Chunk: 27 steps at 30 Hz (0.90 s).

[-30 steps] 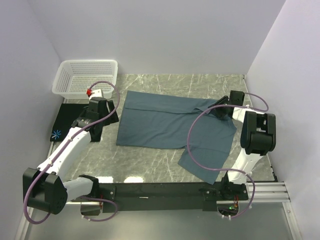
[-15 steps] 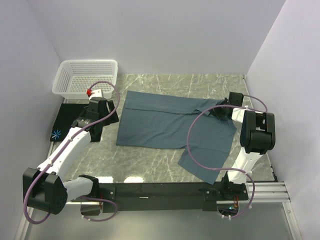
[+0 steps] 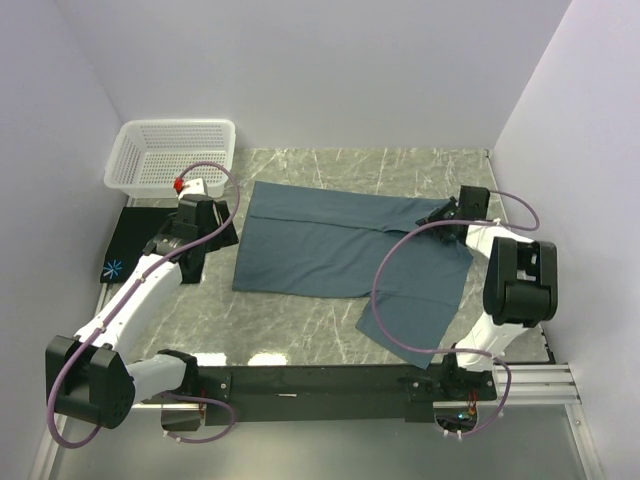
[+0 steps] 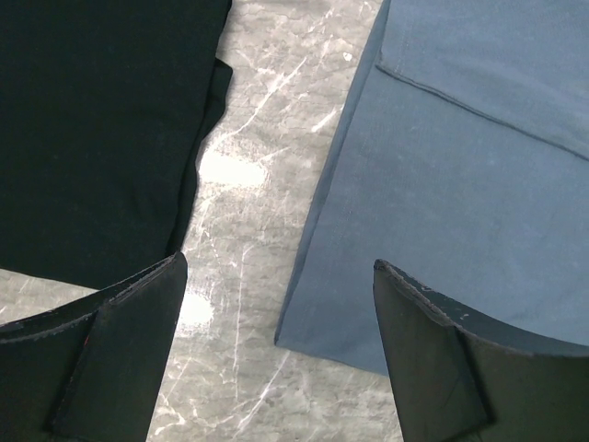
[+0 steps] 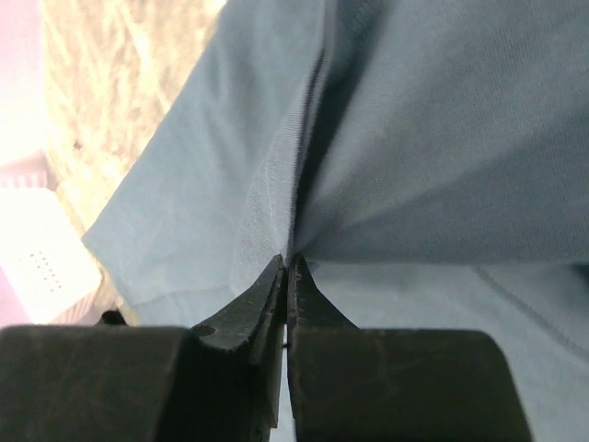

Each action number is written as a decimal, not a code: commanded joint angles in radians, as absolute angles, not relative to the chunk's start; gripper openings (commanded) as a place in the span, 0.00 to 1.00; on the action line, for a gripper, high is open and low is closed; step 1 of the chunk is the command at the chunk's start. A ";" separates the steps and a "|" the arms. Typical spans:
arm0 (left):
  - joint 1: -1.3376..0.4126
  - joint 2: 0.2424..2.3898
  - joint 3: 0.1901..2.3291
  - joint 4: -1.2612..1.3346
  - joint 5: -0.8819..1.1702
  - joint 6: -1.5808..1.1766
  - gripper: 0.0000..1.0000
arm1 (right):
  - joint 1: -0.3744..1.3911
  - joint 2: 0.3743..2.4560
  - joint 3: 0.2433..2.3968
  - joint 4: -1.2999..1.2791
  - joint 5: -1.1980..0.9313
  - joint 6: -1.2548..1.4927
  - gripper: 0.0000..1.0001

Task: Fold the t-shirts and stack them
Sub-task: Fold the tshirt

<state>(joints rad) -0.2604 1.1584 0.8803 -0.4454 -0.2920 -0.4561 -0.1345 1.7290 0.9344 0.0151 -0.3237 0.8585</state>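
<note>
The slate-blue t-shirt (image 3: 330,250) lies spread across the middle of the table, its right part hanging toward the front. My right gripper (image 3: 442,216) sits at its upper right edge. In the right wrist view that gripper (image 5: 288,261) is shut on a raised fold of the slate-blue t-shirt (image 5: 433,138). The black t-shirt (image 3: 130,238) with a light-blue starburst lies folded at the left. My left gripper (image 4: 278,262) is open and empty, hovering over the gap between the black t-shirt (image 4: 92,129) and the corner of the slate-blue one (image 4: 460,166).
A white lattice basket (image 3: 172,152) stands at the back left corner. Marble table (image 3: 400,170) shows behind and in front of the shirts. Walls close in on the left, back and right. Purple cables loop over both arms.
My right gripper has closed its jaws onto the slate-blue shirt's edge, and the right arm shifted slightly toward the front. The left arm has stayed still.
</note>
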 commanded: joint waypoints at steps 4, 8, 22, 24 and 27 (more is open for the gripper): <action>-0.261 1.144 0.884 -0.426 -0.275 -0.442 0.87 | -0.123 1.618 0.901 -0.055 -0.321 0.841 0.08; -0.261 1.146 0.882 -0.426 -0.270 -0.442 0.87 | -0.120 1.592 0.870 -0.072 -0.330 0.842 0.13; -0.261 1.152 0.885 -0.428 -0.264 -0.440 0.87 | -0.095 1.594 0.810 -0.035 -0.362 0.835 0.18; -0.261 1.154 0.884 -0.428 -0.265 -0.440 0.87 | -0.091 1.591 0.802 -0.032 -0.368 0.839 0.10; -0.261 1.155 0.884 -0.426 -0.265 -0.439 0.87 | -0.089 1.566 0.782 -0.034 -0.357 0.842 0.00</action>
